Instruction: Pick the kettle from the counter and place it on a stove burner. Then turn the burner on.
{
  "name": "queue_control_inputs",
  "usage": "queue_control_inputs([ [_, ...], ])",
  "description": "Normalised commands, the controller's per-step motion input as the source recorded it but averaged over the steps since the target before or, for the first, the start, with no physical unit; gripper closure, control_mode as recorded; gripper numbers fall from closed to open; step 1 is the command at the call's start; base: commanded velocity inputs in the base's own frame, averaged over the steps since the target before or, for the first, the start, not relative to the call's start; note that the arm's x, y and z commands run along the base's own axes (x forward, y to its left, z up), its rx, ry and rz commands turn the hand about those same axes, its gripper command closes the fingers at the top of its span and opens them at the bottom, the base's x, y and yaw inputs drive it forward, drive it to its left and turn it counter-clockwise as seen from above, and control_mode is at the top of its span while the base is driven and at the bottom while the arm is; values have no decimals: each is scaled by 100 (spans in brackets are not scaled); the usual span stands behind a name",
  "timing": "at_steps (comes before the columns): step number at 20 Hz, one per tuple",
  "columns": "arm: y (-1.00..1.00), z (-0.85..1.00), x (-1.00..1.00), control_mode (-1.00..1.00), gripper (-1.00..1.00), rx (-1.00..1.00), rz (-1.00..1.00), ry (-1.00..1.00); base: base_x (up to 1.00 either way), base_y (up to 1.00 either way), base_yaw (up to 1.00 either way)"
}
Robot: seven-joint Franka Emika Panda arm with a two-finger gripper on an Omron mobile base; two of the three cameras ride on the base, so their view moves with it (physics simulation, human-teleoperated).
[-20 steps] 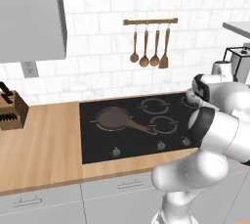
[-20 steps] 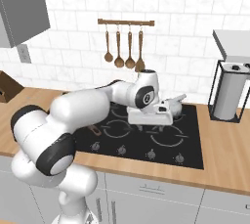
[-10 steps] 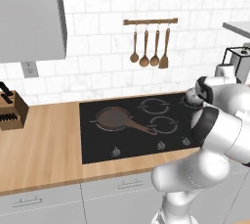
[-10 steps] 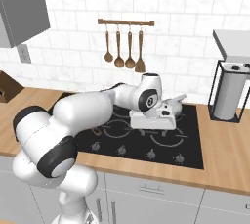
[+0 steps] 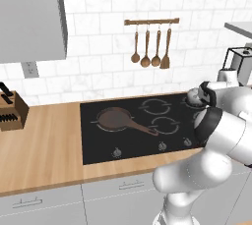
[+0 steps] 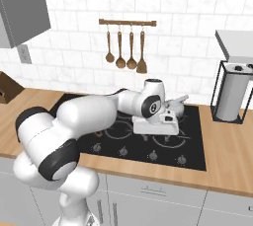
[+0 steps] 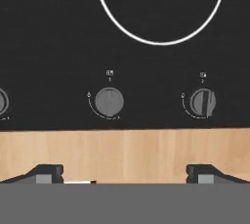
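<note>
The silver-grey kettle [image 6: 176, 105] stands on the back right burner of the black cooktop [image 6: 192, 143], half hidden behind my hand; in the left base view the kettle [image 5: 193, 96] peeks out behind the arm. My gripper [image 6: 155, 130] hangs in front of it, pointing down over the cooktop's front right part, apart from the kettle. In the hand view the gripper [image 7: 125, 174] is open and empty, its fingertips [image 7: 49, 171] wide apart above the wood counter [image 7: 125, 152] strip. Two burner knobs [image 7: 109, 101] sit just ahead, below a burner ring [image 7: 158, 42].
A dark frying pan [image 5: 115, 118] lies on the left burner. Wooden utensils [image 5: 150, 47] hang on a wall rail. A knife block [image 5: 10, 113] stands at the far left, and a paper towel holder [image 6: 232, 96] on the counter [image 6: 232, 156] to the right.
My hand has drawn away from the kettle toward the cooktop's front edge and lowered a little. The jaws have stayed open; the kettle has not moved.
</note>
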Motion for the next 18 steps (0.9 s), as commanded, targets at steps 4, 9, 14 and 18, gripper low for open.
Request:
queue_control_inputs([
  [4,-2,-38,1,-100,-100,14,0,0,0,0,0],
  [9,6,-3,0,-100,-100,8,0,0,0,0,0],
  [14,13,-25,10,-100,-100,0,3,0,0,0,0],
  [18,0,-37,10,-100,-100,3,4,-2,0,0,0],
])
